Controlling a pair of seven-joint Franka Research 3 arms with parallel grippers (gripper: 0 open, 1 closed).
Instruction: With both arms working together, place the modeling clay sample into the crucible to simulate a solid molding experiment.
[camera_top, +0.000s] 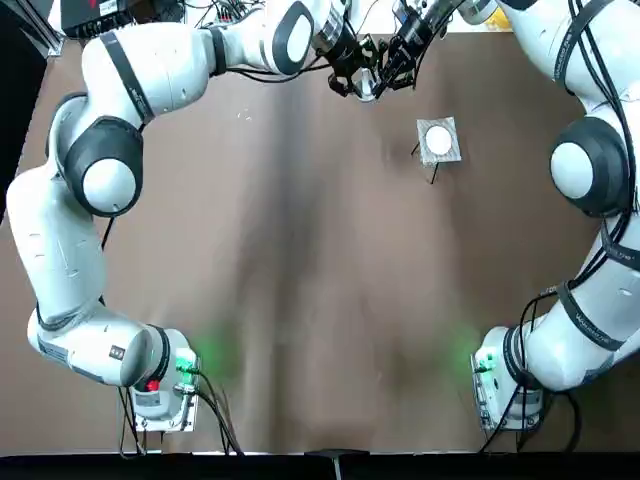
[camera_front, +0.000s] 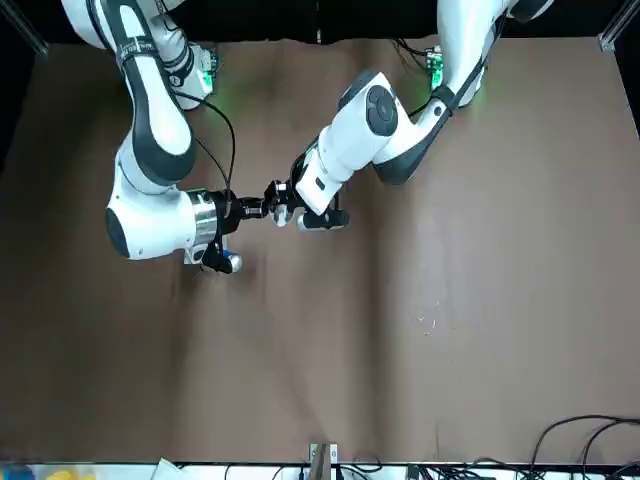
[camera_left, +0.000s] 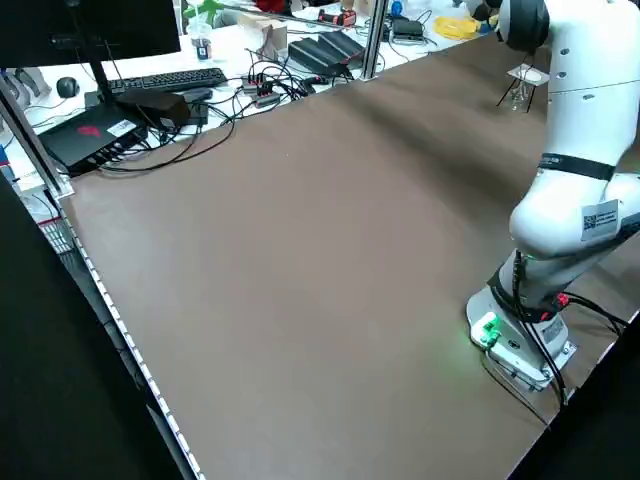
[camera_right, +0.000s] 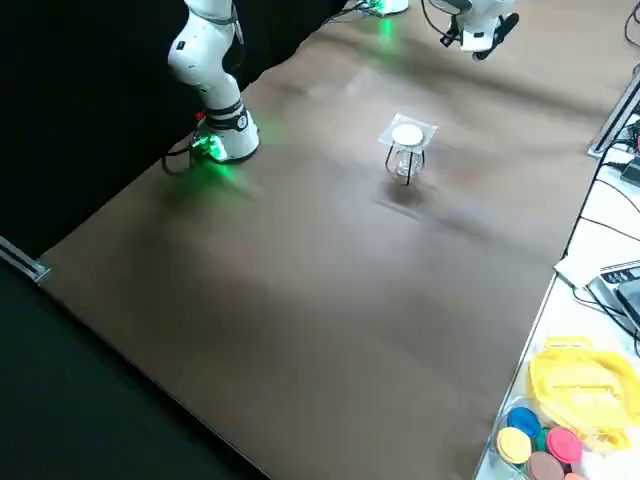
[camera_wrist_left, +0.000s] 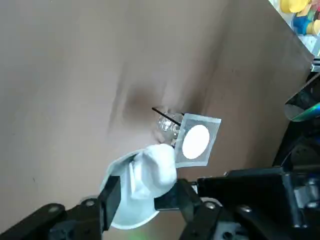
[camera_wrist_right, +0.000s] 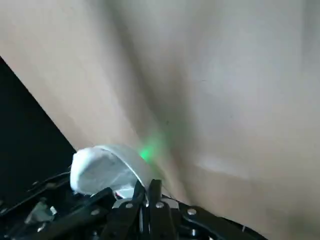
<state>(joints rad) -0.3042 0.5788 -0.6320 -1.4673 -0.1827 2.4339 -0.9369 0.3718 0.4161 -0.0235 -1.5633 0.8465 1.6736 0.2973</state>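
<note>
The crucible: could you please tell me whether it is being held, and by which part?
Yes, the right hand pinches the crucible by its side wall, at the rim.

No wording can be made out with certainty. The dark bands on the left arm and the right arm carry small pale lettering, too small to read, and a pale label on the left arm bears a square printed code beside illegible print.
</note>
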